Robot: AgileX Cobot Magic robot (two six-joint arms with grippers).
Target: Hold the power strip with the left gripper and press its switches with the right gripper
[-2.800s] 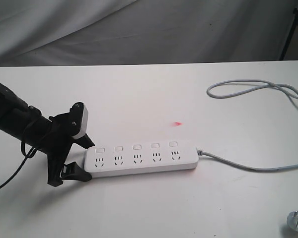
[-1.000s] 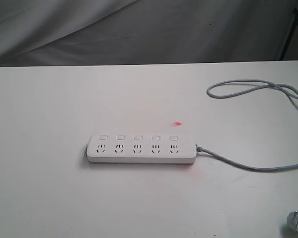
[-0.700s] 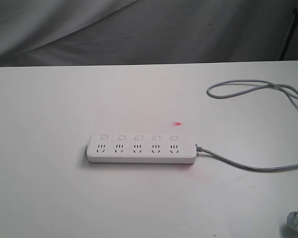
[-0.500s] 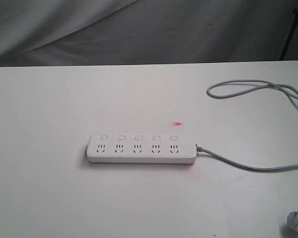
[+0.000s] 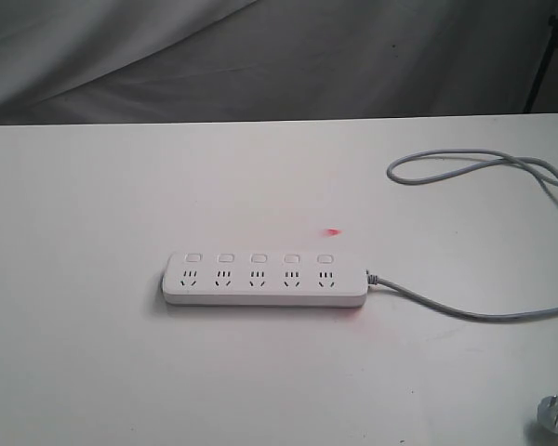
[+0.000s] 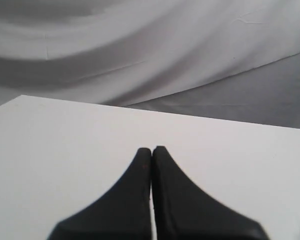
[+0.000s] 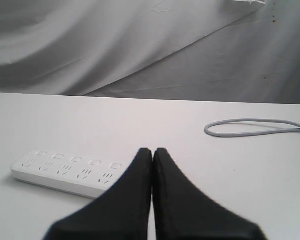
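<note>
The power strip (image 5: 265, 278) lies flat near the middle of the white table (image 5: 93, 204), its switches (image 5: 259, 258) facing up and its grey cord (image 5: 465, 311) trailing off towards a loose plug (image 5: 556, 413). Nothing holds it. The left gripper (image 6: 151, 150) has its fingers pressed together on nothing, away from the strip. The right gripper (image 7: 153, 151) is likewise closed and empty, a pointed shape probably suited to pressing.
</note>
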